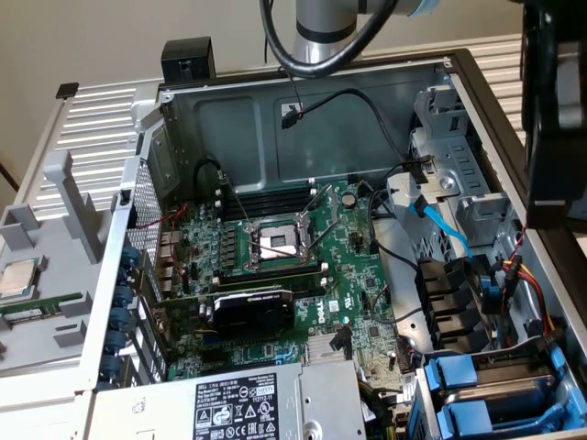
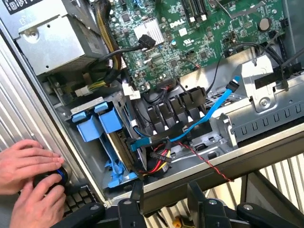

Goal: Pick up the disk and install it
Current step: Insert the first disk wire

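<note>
case [image 1: 303,110]: open desktop tower lying flat on a ribbed white table [image 1: 96,128], spanning the exterior view from nine to three o'clock.
arm [image 1: 321,27]: silver tube at twelve o'clock in the exterior view, with a black cable looped round it.
gripper [image 2: 166,204]: two black fingers [image 2: 135,202] spread apart with nothing between them; hanging over the case's outer rim on the drive-cage side, gripping and touching nothing.
disk [image 1: 456,374]: at five o'clock in the exterior view, slotted edge-on in the drive cage in its bright blue carrier, just beside the power supply [image 1: 248,403]. Metal body mostly hidden. In the wrist view, disk [image 2: 110,122] well apart from the fingertips, with a second blue carrier [image 2: 88,129] right alongside.
motherboard [image 1: 362,302]: green, at the centre of the exterior view; bare CPU socket [image 1: 278,241] with its levers raised at about eleven o'clock of the board, black graphics card [image 1: 252,310] at seven o'clock of the socket.
blue cable [image 1: 440,220]: flat ribbon at two o'clock of the board, running down toward the drive cage.
hands [image 2: 28,185]: a person's pair outside the case on the table, cupped round a small black round thing with a blue ring [image 2: 53,177].
CPU chip [image 1: 18,278]: square and silver, at nine o'clock in the exterior view, outside the case.
</note>
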